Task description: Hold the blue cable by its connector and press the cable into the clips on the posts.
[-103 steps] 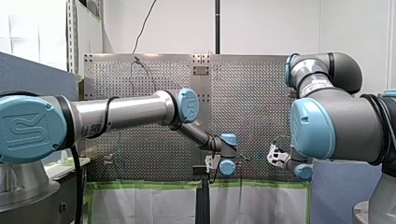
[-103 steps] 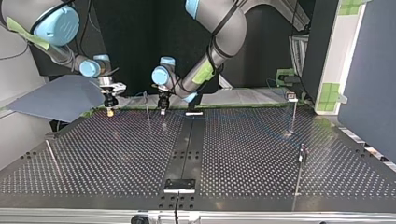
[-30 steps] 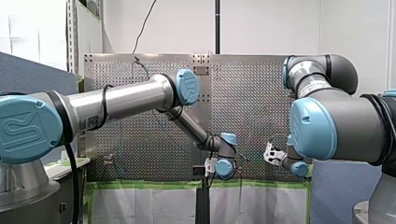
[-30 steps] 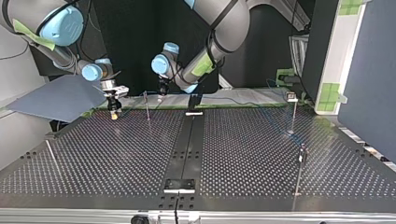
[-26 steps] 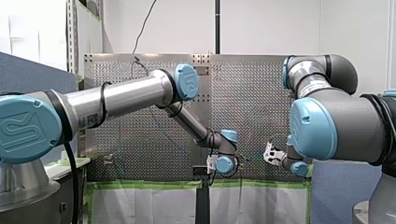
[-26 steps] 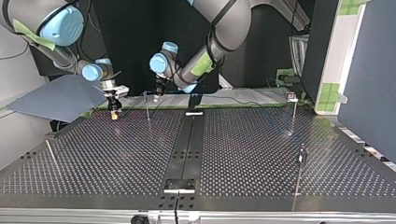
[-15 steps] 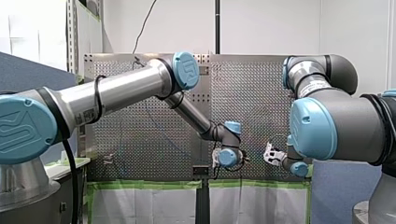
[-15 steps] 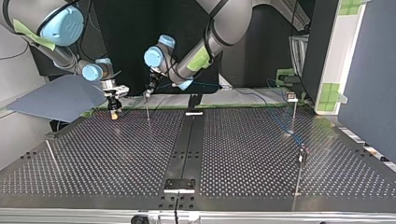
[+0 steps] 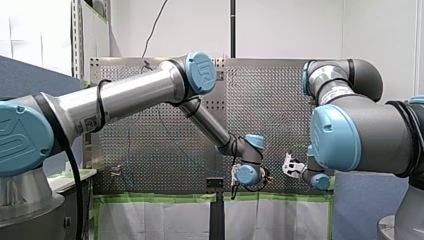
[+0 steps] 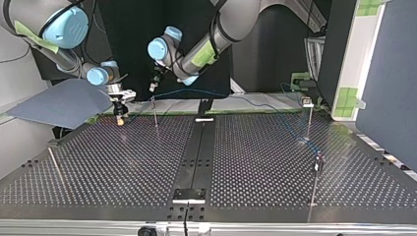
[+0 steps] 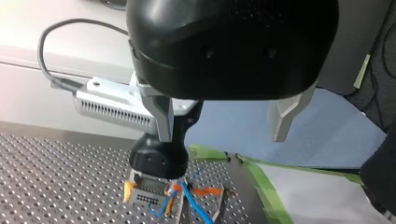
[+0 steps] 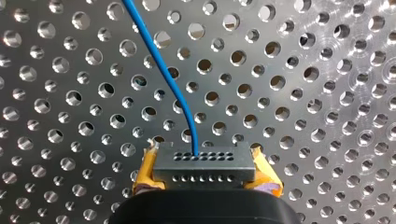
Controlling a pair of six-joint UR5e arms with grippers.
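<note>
My right pincer [image 12: 205, 176] is pinching the connector [image 12: 204, 163] — the grey block sits crosswise between its yellow pads [image 12: 145, 173], one pad at each end. The cable [image 12: 166, 70] leaves the connector's face ahead of the pincer and curves away over the surface [image 12: 303, 70]. The pincer's tip is low over the holes.

My left pincer [image 11: 223, 135] is spread wide, its two metal fingers [image 11: 163, 116] apart with nothing between them. It hangs higher than my right pincer, which shows ahead of and below it, just past one finger, with the connector and the blue strand at its tip. Beyond the left pincer lie a blue sheet [image 11: 243, 126] and green tape [image 11: 261, 186].

In the top view the left pincer is just above the top of a thin post [image 10: 155, 112], apart from it. The right pincer is beside that post, down near the surface. The cable passes under the left pincer and arcs away through the air. It comes down near the foot of a farther post [image 10: 308, 120], well apart from both pincers. Whether the cable is seated on the near post's top I cannot tell — the line is too fine there.
</note>
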